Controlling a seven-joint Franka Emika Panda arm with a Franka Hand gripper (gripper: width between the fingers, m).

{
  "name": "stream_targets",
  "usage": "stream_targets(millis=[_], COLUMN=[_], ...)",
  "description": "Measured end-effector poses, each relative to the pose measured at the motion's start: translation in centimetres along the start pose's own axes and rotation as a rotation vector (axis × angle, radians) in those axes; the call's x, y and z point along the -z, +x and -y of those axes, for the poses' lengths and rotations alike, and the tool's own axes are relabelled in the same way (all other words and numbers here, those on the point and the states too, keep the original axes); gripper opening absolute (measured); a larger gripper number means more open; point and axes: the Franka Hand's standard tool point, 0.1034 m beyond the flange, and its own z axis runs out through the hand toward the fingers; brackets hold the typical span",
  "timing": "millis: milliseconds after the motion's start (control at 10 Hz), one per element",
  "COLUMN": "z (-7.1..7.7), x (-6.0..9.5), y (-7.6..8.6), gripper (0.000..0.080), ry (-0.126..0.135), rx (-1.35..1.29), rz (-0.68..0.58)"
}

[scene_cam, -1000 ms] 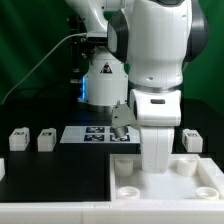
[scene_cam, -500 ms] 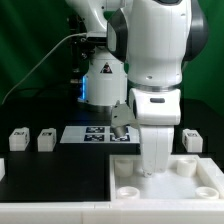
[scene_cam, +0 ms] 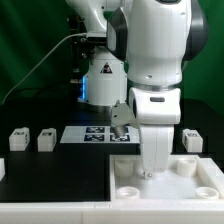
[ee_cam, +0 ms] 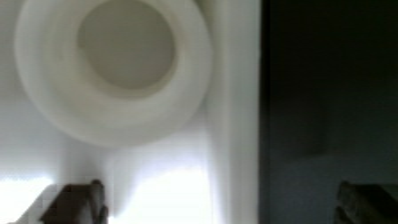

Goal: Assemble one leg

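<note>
Three small white legs with tags stand on the black table in the exterior view: two at the left [scene_cam: 17, 138] [scene_cam: 45, 139] and one at the right [scene_cam: 192, 139]. None is held. My gripper [scene_cam: 150, 170] hangs low over the far edge of the wide white panel [scene_cam: 200, 185], and its fingertips are hard to make out there. In the wrist view the gripper [ee_cam: 217, 205] is open. Its dark fingertips [ee_cam: 71, 202] stand wide apart, over the panel's edge [ee_cam: 196, 150] next to a round hole [ee_cam: 125, 60]. No leg shows in the wrist view.
The marker board [scene_cam: 96, 133] lies behind the panel, between the legs. Another small white part [scene_cam: 2, 170] shows at the exterior view's left edge. The robot's base and cables stand at the back. The black table [ee_cam: 329, 100] borders the panel.
</note>
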Motion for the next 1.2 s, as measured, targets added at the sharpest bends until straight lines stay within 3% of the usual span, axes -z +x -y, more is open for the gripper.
stream_targets(millis=[500,600,900,1200], z=[0.0,0.0,1.7,2.8], x=[0.0,0.7,4.0,5.2], y=[0.0,0.3,3.1,7.4], gripper=[0.0649,0.0649,0.0649,0.0649], ry=[0.000,-0.008,-0.049,-0.060], rx=[-0.003,-0.074,-0.381,-0.798], rz=[0.000,0.000,-0.010,-0.035])
